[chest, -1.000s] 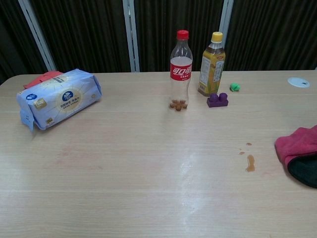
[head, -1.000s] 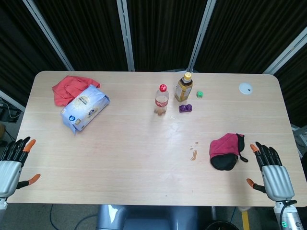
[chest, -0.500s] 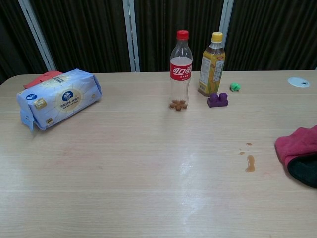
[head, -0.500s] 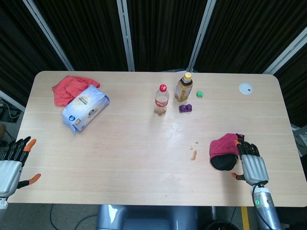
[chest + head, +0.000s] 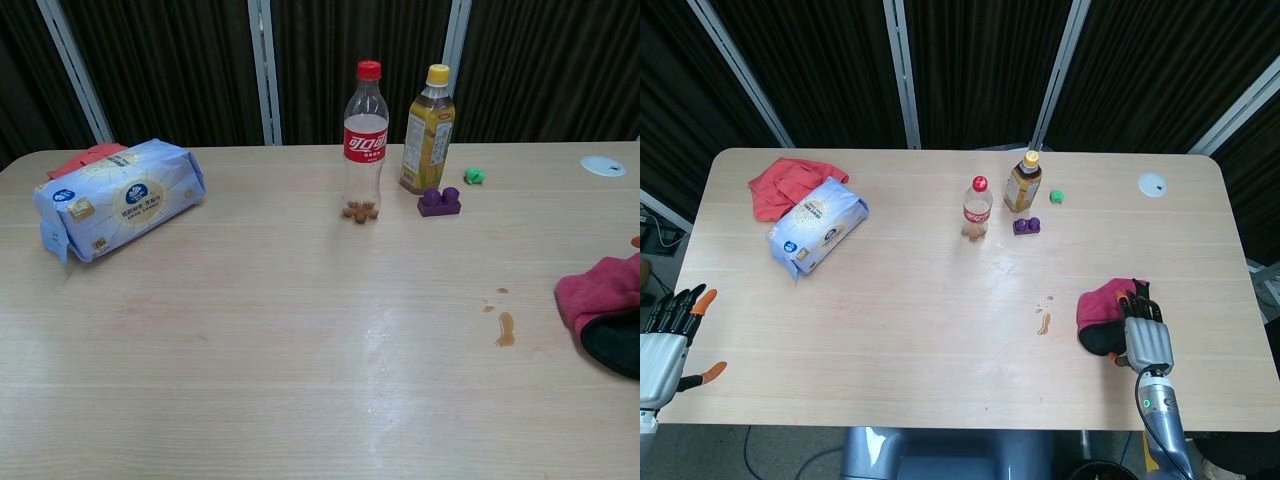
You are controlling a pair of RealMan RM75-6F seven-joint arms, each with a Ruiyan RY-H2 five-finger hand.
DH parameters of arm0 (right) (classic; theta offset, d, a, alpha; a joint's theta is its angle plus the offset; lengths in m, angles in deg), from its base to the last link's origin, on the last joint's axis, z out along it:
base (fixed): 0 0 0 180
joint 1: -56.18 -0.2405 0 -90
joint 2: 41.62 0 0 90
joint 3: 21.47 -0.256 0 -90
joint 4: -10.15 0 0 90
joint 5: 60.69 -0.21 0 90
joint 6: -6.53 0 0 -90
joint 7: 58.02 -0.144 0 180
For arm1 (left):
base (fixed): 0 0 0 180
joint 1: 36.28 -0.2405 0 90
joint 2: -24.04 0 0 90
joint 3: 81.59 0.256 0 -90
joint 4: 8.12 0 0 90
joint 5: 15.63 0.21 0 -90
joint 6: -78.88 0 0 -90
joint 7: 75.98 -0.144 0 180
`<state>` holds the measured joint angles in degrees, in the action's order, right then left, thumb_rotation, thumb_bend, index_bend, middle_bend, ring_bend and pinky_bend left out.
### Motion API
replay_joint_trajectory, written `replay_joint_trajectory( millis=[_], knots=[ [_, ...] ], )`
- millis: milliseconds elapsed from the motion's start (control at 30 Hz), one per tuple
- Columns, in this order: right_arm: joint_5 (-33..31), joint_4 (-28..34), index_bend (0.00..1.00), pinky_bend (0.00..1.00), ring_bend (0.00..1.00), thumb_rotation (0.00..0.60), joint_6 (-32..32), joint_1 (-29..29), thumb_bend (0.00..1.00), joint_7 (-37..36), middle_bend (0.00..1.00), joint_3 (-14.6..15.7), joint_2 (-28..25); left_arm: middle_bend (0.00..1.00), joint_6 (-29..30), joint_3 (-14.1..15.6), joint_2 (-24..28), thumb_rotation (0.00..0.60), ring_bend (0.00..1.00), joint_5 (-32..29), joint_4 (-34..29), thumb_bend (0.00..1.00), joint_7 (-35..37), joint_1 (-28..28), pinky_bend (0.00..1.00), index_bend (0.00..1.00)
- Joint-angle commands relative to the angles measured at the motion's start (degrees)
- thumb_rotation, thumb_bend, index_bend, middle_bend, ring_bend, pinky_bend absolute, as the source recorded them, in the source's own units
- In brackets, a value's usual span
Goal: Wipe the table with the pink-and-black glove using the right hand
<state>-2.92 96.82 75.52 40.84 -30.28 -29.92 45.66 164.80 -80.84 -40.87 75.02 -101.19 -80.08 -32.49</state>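
The pink-and-black glove (image 5: 1100, 312) lies on the table near the right front edge; the chest view shows its pink top and black underside (image 5: 603, 302) at the right border. My right hand (image 5: 1144, 338) is over the glove's right edge, fingers stretched out and pointing away from me, with the orange fingertips (image 5: 1126, 296) at the pink cloth. Whether they touch it I cannot tell. One orange fingertip (image 5: 636, 241) peeks in at the chest view's right border. A small brown spill (image 5: 1044, 323) (image 5: 505, 328) is left of the glove. My left hand (image 5: 664, 345) hovers open at the table's front left edge.
At the back middle stand a cola bottle (image 5: 977, 207), a yellow-capped bottle (image 5: 1023, 181), a purple brick (image 5: 1027, 226) and a green piece (image 5: 1057, 196). A blue tissue pack (image 5: 816, 225) and a red cloth (image 5: 785, 182) lie back left. A white disc (image 5: 1152, 184) sits back right.
My right hand has moved left and forward from the table's right front edge onto the glove's right side. The glove and the left hand have not moved.
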Motion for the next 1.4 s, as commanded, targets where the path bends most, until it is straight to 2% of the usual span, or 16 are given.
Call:
replay_joint_trajectory(
  millis=[33, 533, 967, 1000, 1067, 1100, 1167, 1300, 1400],
  knots=[
    [-1.1, -2.1, 0.00, 0.05, 0.00, 0.600, -0.6, -0.4, 0.14, -0.6, 0.00, -0.4, 1.3, 0.00, -0.2, 0.0, 0.0, 0.600, 0.00, -0.1, 0.0, 0.00, 0.1, 0.1, 0.00, 0.00],
    [-3.8, -10.3, 0.00, 0.05, 0.00, 0.600, -4.1, -2.6, 0.15, -1.4, 0.00, -0.7, 7.5, 0.00, -1.3, -0.2, -0.2, 0.600, 0.00, -1.0, 0.2, 0.00, 0.6, 0.6, 0.00, 0.00],
    [-5.8, -19.7, 0.02, 0.05, 0.00, 0.600, -6.9, -6.1, 0.35, -1.3, 0.00, -3.3, 12.1, 0.00, -1.3, -0.2, -0.2, 0.600, 0.00, -1.3, 0.0, 0.00, 0.7, 0.6, 0.00, 0.00],
    [-5.8, -20.2, 0.05, 0.06, 0.00, 0.600, -6.9, -6.2, 0.37, -1.3, 0.00, -3.4, 12.2, 0.00, -1.2, -0.2, -0.2, 0.600, 0.00, -1.3, 0.0, 0.00, 0.7, 0.6, 0.00, 0.00],
    [-5.4, -20.9, 0.23, 0.17, 0.02, 0.600, -6.6, -6.4, 0.42, -1.5, 0.10, -3.6, 12.5, 0.00, -1.2, -0.2, -0.2, 0.600, 0.00, -1.3, 0.0, 0.00, 0.7, 0.6, 0.00, 0.00],
    [-4.9, -21.3, 0.32, 0.24, 0.06, 0.600, -6.2, -6.5, 0.43, -1.9, 0.18, -3.7, 12.7, 0.00, -1.2, -0.2, -0.3, 0.600, 0.00, -1.3, 0.0, 0.00, 0.8, 0.5, 0.00, 0.00],
    [-3.2, -22.1, 0.50, 0.40, 0.23, 0.600, -4.7, -6.5, 0.44, -3.3, 0.38, -3.8, 13.2, 0.00, -1.2, -0.2, -0.3, 0.600, 0.00, -1.3, -0.1, 0.00, 0.8, 0.5, 0.00, 0.00],
    [0.3, -23.0, 0.70, 0.62, 0.46, 0.600, -3.1, -6.5, 0.46, -5.9, 0.60, -3.3, 13.5, 0.00, -1.3, -0.3, -0.3, 0.600, 0.00, -1.5, -0.1, 0.00, 0.7, 0.5, 0.00, 0.00],
    [2.5, -23.0, 0.76, 0.69, 0.51, 0.600, -2.5, -6.5, 0.46, -7.7, 0.65, -2.7, 13.3, 0.00, -1.2, -0.3, -0.3, 0.600, 0.00, -1.6, -0.2, 0.00, 0.7, 0.5, 0.00, 0.00]
  ],
)
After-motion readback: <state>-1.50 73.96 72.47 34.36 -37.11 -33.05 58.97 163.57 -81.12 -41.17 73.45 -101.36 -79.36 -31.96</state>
